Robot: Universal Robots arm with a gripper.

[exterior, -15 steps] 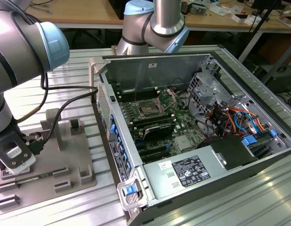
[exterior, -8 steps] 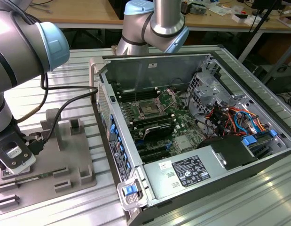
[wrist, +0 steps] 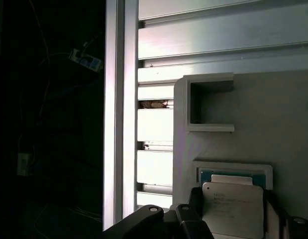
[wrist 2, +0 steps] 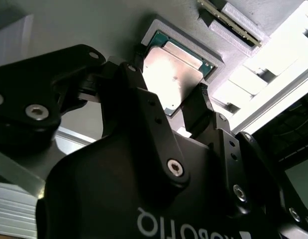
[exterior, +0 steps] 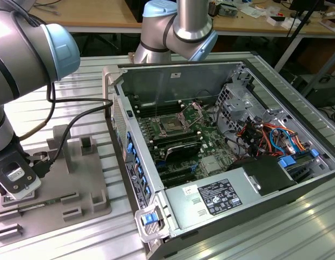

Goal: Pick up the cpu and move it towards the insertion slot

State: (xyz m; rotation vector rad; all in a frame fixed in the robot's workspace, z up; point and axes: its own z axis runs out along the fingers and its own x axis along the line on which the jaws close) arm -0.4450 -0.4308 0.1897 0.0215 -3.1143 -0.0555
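The pincer (wrist 2: 168, 87) is clamped on the cpu (wrist: 233, 206), a finger at either edge. The chip sits in a recess of the grey tray (wrist: 273, 114). Well apart from that tray, the insertion slot (exterior: 171, 125) lies inside the open computer case (exterior: 210, 200).

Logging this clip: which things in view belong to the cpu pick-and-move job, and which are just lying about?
Job: small flat square silver-topped cpu, seated in the grey plastic tray; black end effector over it; square silver-framed insertion slot on the green circuit board.
Lying about: grey metal power supply box; orange and blue cables; wooden desk behind.
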